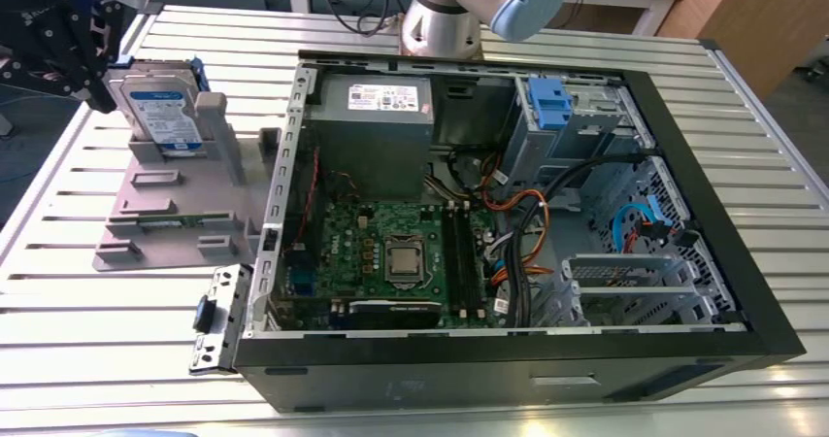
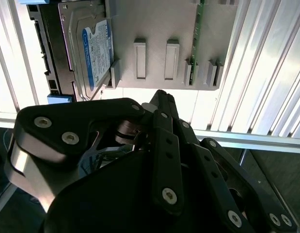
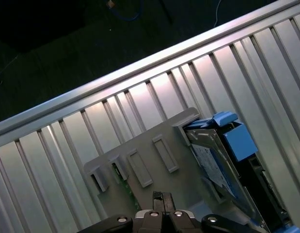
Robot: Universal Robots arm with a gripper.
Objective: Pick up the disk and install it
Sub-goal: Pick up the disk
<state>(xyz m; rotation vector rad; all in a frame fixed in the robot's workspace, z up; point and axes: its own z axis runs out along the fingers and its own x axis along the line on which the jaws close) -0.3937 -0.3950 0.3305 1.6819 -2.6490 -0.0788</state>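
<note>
Slatted aluminium bench (image 1: pixel 52 301), exterior view. Nearest me, along the bench's front edge, lies the open computer case (image 1: pixel 739 243). Its green motherboard (image 1: pixel 388 252) is exposed, and a grey power supply (image 1: pixel 376 131) sits behind that. Beside the case, toward the bench edge on the exterior view's left, sits a grey holder (image 1: pixel 169 209). The disk (image 1: pixel 162 112) stands on edge in the holder's far end, framed by its blue bracket, label showing. Farther still, at the bench's far corner on that side, my pincer (image 1: pixel 65 53) hangs just beside the disk. I cannot tell whether they touch, but the pincer is together. Behind the case rises the arm (image 1: pixel 447 24).
</note>
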